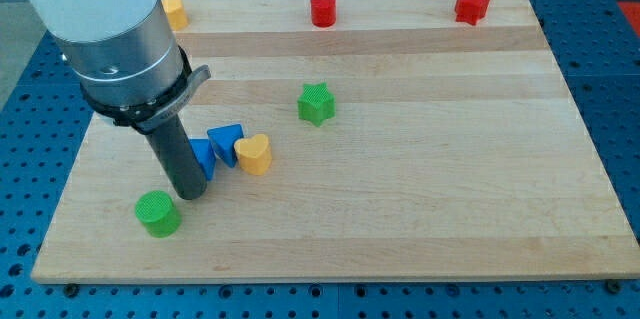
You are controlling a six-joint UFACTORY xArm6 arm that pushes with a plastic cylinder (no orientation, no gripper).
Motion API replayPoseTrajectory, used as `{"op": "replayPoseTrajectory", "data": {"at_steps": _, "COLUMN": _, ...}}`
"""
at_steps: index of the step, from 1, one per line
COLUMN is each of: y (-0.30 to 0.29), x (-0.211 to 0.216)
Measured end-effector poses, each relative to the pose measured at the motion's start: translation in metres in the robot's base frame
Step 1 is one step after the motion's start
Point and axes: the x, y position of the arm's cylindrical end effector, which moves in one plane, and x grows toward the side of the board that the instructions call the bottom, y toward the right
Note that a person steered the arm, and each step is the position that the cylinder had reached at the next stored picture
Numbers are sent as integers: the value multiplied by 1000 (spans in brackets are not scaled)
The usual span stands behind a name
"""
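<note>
My tip (190, 195) rests on the wooden board (400, 209) at the view's lower left. It touches or nearly touches a blue block (203, 157) just to its upper right, partly hidden behind the rod. A blue triangular block (225, 141) sits beside that one, and a yellow heart-shaped block (254, 154) touches the triangle's right side. A green cylinder (158, 214) stands a little to the lower left of the tip, apart from it.
A green star-shaped block (316, 104) sits near the board's middle. Along the top edge are a yellow block (175, 11) at the left, a red cylinder (322, 9) in the middle and a red star-shaped block (471, 5) at the right.
</note>
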Motion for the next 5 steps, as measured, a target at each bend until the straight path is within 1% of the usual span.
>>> {"op": "replayPoseTrajectory", "data": {"at_steps": 1, "y": 2, "x": -2}}
{"op": "replayPoseTrajectory", "data": {"at_steps": 5, "y": 4, "x": -64}}
